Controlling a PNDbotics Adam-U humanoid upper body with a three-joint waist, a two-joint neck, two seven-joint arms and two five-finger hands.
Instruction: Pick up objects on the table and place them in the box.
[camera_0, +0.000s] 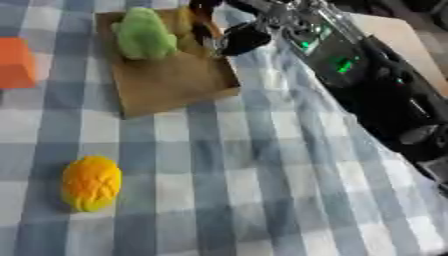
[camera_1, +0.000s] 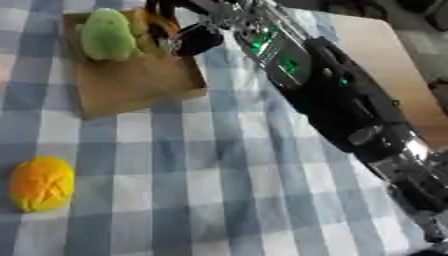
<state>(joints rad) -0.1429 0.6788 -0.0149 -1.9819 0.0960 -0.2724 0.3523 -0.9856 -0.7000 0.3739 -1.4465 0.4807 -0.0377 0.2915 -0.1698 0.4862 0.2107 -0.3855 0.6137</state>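
Observation:
A brown cardboard box (camera_0: 175, 80) lies open at the top of the checked table. A green lumpy object (camera_0: 144, 32) rests in its far part. My right arm comes in from the lower right, and my right hand (camera_0: 229, 36) hangs over the box's far right corner. Its dark fingers (camera_1: 161, 22) curl round a small orange-yellow object (camera_1: 138, 20), which they mostly hide, right beside the green one. A yellow, cross-cut, mango-like object (camera_0: 91, 183) lies on the cloth at the lower left, far from the hand. My left hand shows in neither view.
An orange block (camera_0: 16, 62) sits at the left edge of the table. A bare tan tabletop (camera_1: 385, 55) shows beyond the blue-and-white cloth on the right, and my forearm (camera_1: 332, 95) crosses the right half of the cloth.

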